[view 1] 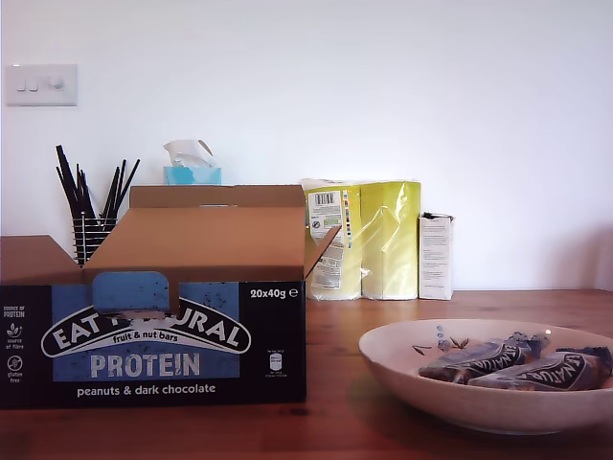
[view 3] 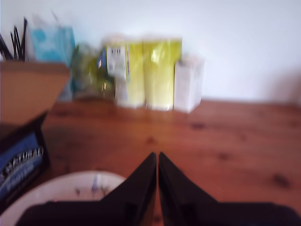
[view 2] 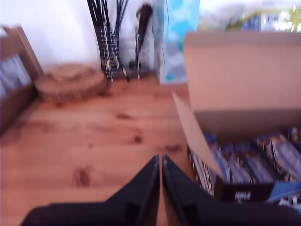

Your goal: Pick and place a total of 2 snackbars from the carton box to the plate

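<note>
Our first gripper has jaws pressed together, empty, above bare desk just beside the open carton box, more snackbars inside. Our second gripper is likewise closed on nothing, over the plate rim. Two snackbars lie in the plate, touching.

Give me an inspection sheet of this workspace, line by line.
Surface: wooden table, knotty.
Job's things: carton box open, bars inside; two snackbars in the plate.
Clutter: tissue box, yellow packs, white carton, wire holder of black sticks, woven mats.
Grippers: my first gripper shut, empty, beside the box; my second gripper shut, empty, above the plate's rim.
Cables: nothing seen.
Surroundings: white wall, switch plate.
</note>
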### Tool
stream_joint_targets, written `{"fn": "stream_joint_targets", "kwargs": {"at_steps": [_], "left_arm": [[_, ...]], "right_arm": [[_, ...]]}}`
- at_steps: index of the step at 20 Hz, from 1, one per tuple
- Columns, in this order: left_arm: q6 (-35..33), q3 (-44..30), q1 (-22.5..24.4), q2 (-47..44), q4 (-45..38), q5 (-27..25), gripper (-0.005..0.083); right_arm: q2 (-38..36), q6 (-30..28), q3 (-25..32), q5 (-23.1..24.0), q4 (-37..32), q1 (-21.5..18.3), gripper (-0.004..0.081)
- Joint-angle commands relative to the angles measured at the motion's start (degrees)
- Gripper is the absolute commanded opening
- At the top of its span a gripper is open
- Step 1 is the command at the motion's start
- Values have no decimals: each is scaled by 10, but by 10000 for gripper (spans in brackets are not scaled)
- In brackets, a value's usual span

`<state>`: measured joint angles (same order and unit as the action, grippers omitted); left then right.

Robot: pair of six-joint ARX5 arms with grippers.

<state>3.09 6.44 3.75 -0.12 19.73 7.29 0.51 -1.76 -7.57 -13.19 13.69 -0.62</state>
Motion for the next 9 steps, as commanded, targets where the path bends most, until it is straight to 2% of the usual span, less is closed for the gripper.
{"fn": "stream_joint_targets", "kwargs": {"at_steps": [1, 9], "left_arm": [[4, -12, -2, -6, 17, -2, -24], [4, -12, -2, -6, 52, -2, -24]], "right_arm": [[-1, 3, 8, -2, 28, 2, -13], [0, 3, 8, 0, 143, 2, -13]]}}
